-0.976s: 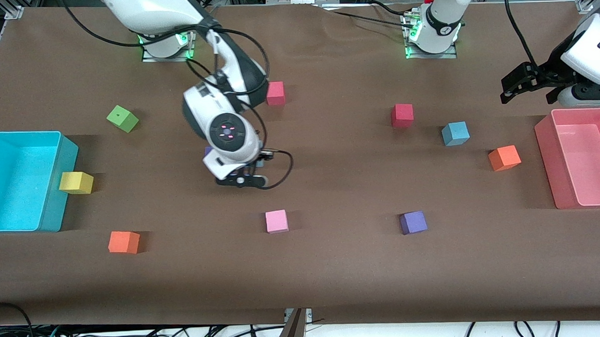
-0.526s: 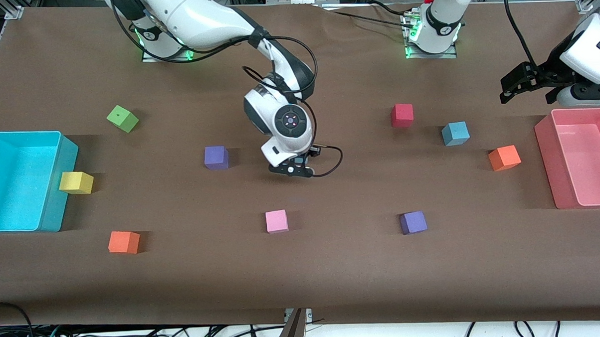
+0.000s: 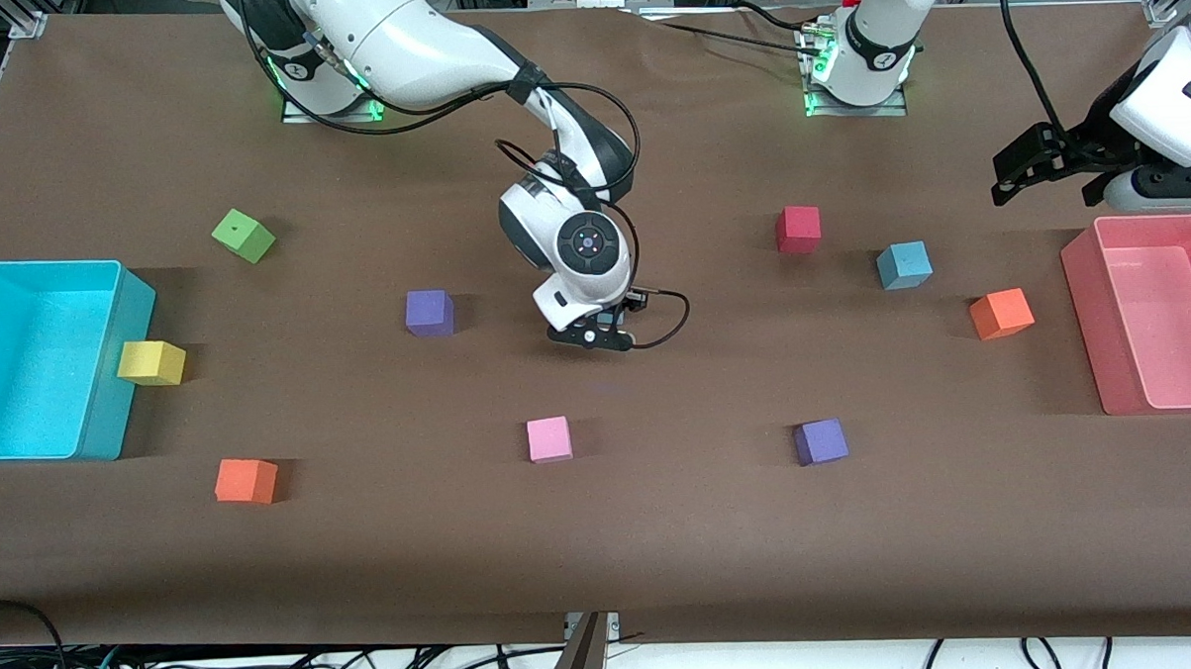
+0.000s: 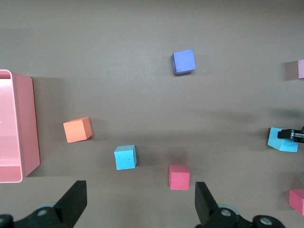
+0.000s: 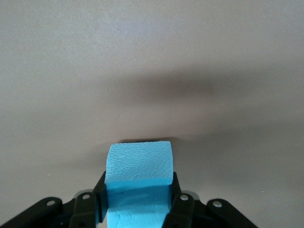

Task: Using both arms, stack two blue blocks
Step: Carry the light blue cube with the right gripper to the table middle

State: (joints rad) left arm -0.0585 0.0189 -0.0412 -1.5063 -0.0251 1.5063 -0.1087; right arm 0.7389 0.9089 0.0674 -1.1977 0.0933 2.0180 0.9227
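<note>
Right claw (image 3: 596, 336): clamping one blue block (image 5: 137, 183), hanging over the bare middle of the table (image 3: 662, 530).
Left claw (image 3: 1030, 166): waiting, fingers spread wide, high beside the pink bin (image 3: 1086, 327).
Second blue block (image 3: 903, 265): sitting on the table beside the red cube (image 3: 798, 229), toward the left arm's end.

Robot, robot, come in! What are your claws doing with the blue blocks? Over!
Right claw shut on one blue block, up over mid-table. Left claw open, waiting high beside pink bin. Other blue block sits uncovered beside red block.

Held blue block (image 3: 605, 318) mostly hidden under right arm's wrist.
</note>
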